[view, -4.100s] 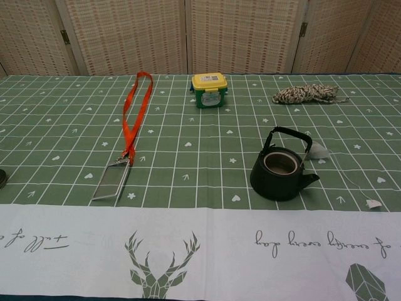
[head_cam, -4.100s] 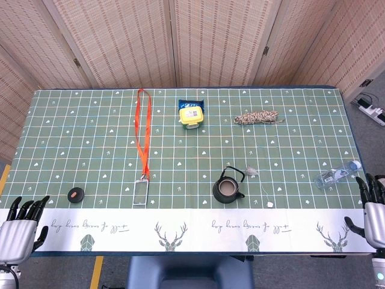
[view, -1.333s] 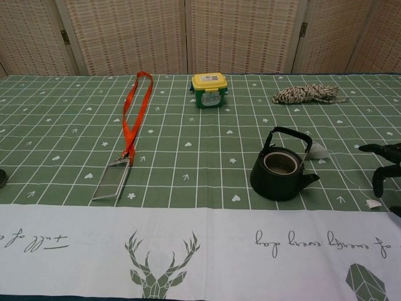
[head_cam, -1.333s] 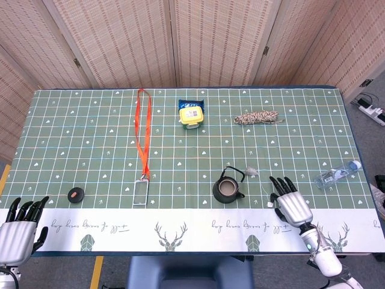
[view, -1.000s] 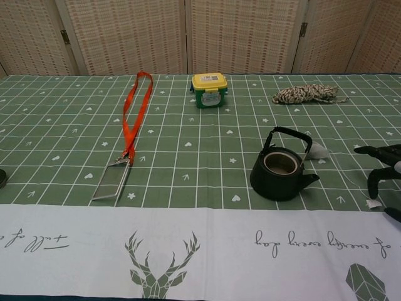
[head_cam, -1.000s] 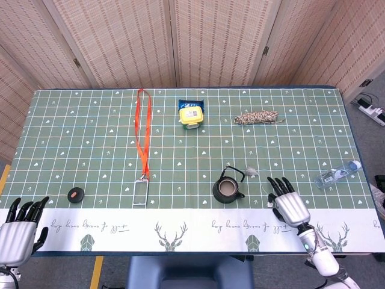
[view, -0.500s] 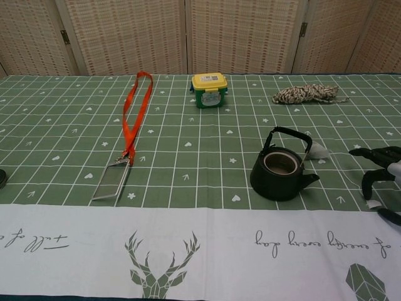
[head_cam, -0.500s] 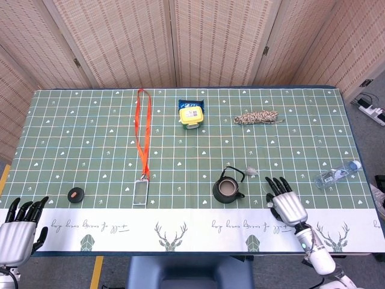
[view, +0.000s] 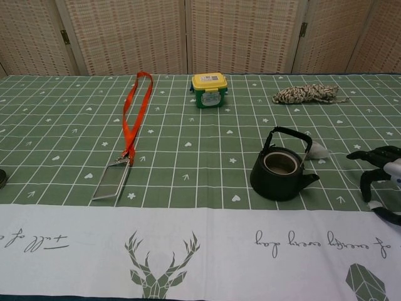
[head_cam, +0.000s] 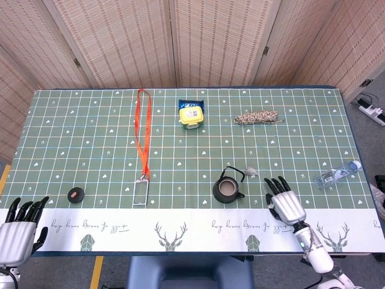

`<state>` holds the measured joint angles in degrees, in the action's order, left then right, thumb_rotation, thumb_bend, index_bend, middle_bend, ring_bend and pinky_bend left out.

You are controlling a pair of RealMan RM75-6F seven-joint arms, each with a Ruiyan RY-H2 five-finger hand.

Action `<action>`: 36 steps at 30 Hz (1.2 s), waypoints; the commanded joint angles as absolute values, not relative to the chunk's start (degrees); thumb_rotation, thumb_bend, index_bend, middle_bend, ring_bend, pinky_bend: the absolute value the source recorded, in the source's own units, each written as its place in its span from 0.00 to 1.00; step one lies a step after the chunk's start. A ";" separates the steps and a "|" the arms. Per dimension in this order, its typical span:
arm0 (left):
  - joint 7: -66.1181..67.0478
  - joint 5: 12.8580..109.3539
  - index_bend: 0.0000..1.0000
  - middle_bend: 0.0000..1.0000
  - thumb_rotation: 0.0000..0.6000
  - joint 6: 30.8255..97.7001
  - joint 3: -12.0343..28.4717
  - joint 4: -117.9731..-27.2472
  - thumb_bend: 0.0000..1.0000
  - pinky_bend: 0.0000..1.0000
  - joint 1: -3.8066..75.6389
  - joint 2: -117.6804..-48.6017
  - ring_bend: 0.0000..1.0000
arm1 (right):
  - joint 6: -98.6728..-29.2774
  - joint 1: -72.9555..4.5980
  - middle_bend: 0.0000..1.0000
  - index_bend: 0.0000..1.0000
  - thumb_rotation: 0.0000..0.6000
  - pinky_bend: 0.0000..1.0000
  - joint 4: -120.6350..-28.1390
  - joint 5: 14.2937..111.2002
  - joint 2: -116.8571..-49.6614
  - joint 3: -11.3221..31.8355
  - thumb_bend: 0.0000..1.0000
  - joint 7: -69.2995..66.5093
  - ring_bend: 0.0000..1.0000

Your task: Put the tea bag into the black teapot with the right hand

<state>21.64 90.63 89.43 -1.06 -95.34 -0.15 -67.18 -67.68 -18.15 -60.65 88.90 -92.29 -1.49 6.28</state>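
At the near edge of the table (head_cam: 192,232), the left hand (head_cam: 17,232) rests at the left corner, its fingers spread and nothing in them. The right hand (head_cam: 285,201) hovers low over the near right part of the cloth, fingers apart and pointing away from the robot, pinching a small paper tag between thumb and fingers; in the chest view the same hand (view: 381,179) comes in from the right edge with dark fingers (view: 364,182) curled downward around the small paper tag (view: 374,204) at the end of the tea bag's string.

Just left of that hand stands the black teapot (head_cam: 228,190), upright, lid off, its handle raised; the chest view shows its open mouth (view: 281,163). The tea bag (head_cam: 251,172) lies on the cloth just behind and to the right of the teapot, near its handle, outside the pot. Its thin string runs toward the right hand.

Farther left, near the front, lies a small dark round disc (head_cam: 75,194). An orange lanyard (head_cam: 142,129) stretches away from a clear badge holder (head_cam: 139,192). At the right edge lies a plastic bottle (head_cam: 336,173) on its side.

Toward the far side sit a yellow-lidded box (head_cam: 191,115) and a bundle of speckled rope (head_cam: 257,117). Woven folding screens (head_cam: 180,36) stand behind the table.
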 commanded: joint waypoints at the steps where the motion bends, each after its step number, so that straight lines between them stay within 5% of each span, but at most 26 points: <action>1: 21.50 90.82 0.07 0.20 1.00 89.51 -1.10 -95.26 0.41 0.05 -0.14 -67.15 0.15 | -67.60 -18.24 0.12 0.61 1.00 0.00 -60.52 88.86 -92.36 -1.49 0.47 6.31 0.10; 23: 20.73 92.29 0.04 0.20 1.00 90.64 -1.22 -94.52 0.41 0.05 -0.40 -67.40 0.14 | -69.56 -18.50 0.16 0.67 1.00 0.00 -61.31 89.06 -91.53 -0.77 0.54 5.88 0.13; 36: 21.40 91.74 0.04 0.20 1.00 90.38 -0.92 -94.34 0.41 0.05 -0.38 -67.70 0.14 | -75.87 -20.99 0.16 0.67 1.00 0.00 -81.18 90.64 -79.97 5.05 0.54 13.11 0.12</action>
